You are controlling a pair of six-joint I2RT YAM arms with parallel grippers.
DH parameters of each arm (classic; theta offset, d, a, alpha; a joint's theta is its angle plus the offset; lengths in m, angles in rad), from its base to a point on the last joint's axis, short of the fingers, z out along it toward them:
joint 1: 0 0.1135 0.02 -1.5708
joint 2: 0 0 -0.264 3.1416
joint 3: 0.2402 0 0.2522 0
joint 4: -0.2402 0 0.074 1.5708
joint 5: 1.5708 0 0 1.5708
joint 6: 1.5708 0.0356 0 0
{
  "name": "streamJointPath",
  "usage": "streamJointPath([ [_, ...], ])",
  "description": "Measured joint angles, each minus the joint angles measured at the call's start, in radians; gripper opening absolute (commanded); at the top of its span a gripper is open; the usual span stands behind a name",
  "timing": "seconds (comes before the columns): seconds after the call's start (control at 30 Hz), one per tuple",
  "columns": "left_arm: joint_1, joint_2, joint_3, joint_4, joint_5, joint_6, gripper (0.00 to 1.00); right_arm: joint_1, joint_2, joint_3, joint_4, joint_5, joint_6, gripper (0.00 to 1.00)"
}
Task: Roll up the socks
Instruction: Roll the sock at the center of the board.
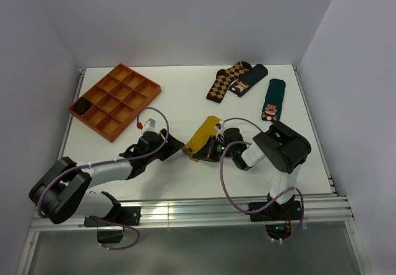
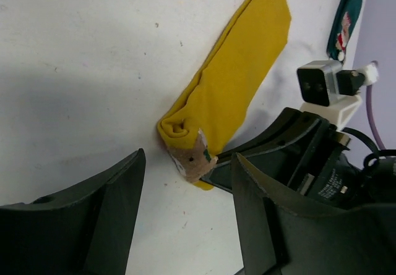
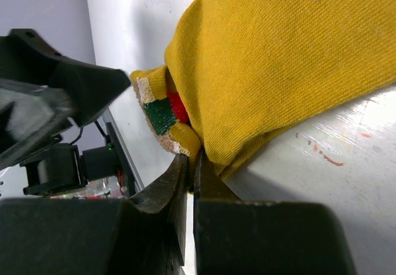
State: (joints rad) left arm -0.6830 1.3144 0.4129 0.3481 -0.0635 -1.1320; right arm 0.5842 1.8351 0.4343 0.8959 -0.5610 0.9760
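Two fingers of the right gripper [image 3: 190, 161] are pressed together, pinching the lower edge of the mustard-yellow sock [image 2: 244, 71] just beside its rolled end. The left gripper [image 2: 189, 164] has its fingers spread wide, one on either side of that rolled end. As far as I can see, neither finger touches the fabric.

The roll is short and tight. It shows a spiral of yellow at its face, with patches of tan, green, red and white where the little figure has been wound in. The rest of the sock lies flat on the white table [image 1: 179, 102], slanting away towards the back.

From above, the two grippers meet over the near middle of the table with the sock between them. The left arm reaches in low from the left and the right arm is bent in from the right.

Well apart at the back right lie a brown-and-tan argyle sock [image 1: 226, 80] and two dark socks [image 1: 274, 99]. At the back left sits a wooden tray [image 1: 133, 99] of compartments, with a dark object [image 1: 81, 106] in its left corner cell.
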Motion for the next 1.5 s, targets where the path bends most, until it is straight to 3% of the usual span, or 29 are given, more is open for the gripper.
streamJointPath([
  [0.2,-0.013,0.113,0.001,0.056,0.014,-0.026,0.56,0.000,0.000,0.000,0.000,-0.001,0.000,0.00],
  [0.73,-0.042,0.220,0.024,0.143,0.014,-0.043,0.41,0.000,0.008,0.004,0.005,-0.006,0.004,0.00],
  [0.93,-0.045,0.259,0.048,0.150,0.014,-0.054,0.25,-0.002,0.008,0.007,0.000,-0.009,0.003,0.00],
  [1.27,-0.059,0.288,0.156,0.002,-0.001,-0.063,0.02,0.001,-0.149,0.027,-0.230,0.068,-0.173,0.34],
  [1.5,-0.068,0.288,0.248,-0.166,-0.044,-0.031,0.00,0.043,-0.407,0.028,-0.454,0.227,-0.396,0.40],
])
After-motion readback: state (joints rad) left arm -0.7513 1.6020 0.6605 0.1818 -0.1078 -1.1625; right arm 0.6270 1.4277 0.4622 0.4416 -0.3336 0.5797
